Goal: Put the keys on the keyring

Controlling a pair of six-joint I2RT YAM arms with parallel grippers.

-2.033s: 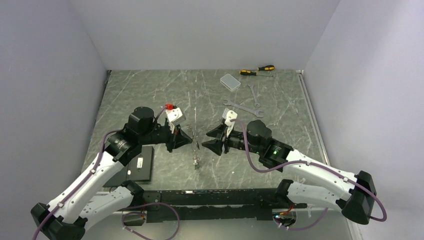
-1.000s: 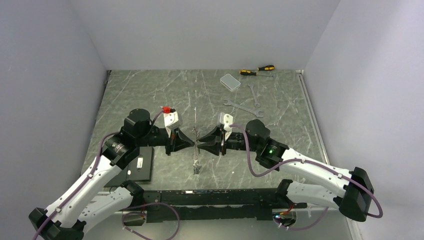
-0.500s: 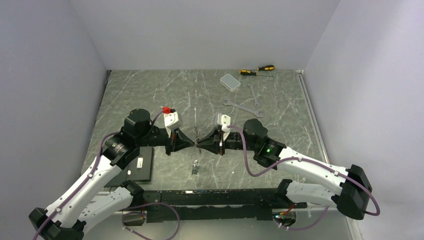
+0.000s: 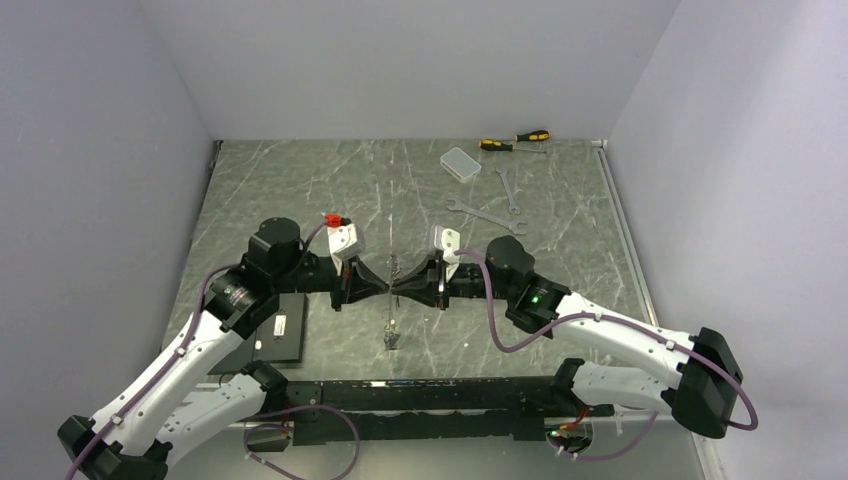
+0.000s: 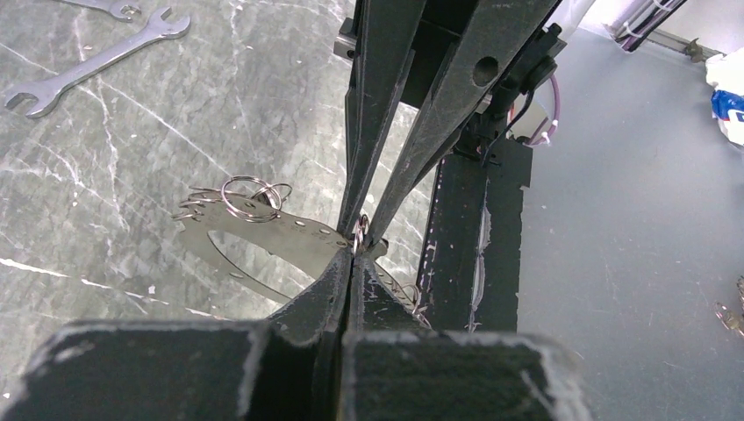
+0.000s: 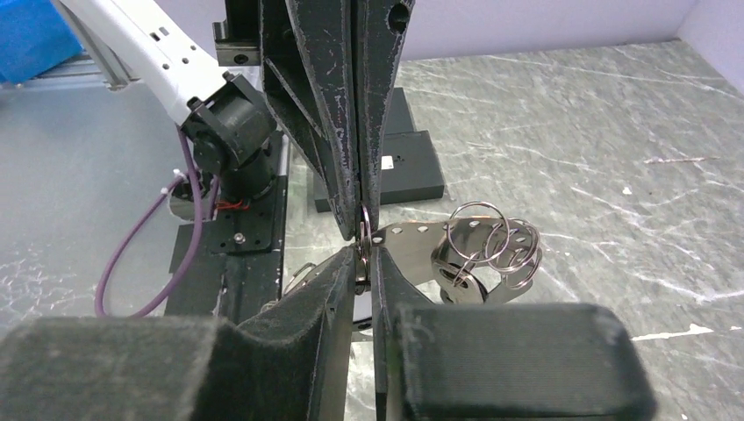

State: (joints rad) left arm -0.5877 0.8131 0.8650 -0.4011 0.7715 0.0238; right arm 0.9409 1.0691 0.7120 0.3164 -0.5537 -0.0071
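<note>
so both arms meet nose to nose over the middle of the table (image 4: 300, 190). left gripper (image 5: 351, 256) is clamped flat, fingers pressed together, on the keyring (image 5: 289, 232). from the wrist cams that reads as a curved flat silver band with small holes along it. right gripper (image 6: 361, 259) bites the same spot from the other side, only a thin slit between its fingers, and a tiny wire loop sits right at the pinch. the band is held up off the table between the two tips. a few small split rings (image 6: 482, 232) hang bunched on the far part of it. from above, a small cluster dangles below the tips, probably the keys (image 4: 391, 338), too small to make out colours.

container-wise: a clear plastic box (image 4: 460, 163) sits at the back, just beside the screwdrivers (image 4: 515, 140), and i can't tell what's in it. wrenches (image 4: 487, 215) lie in front of it, well apart from the grippers.
</note>
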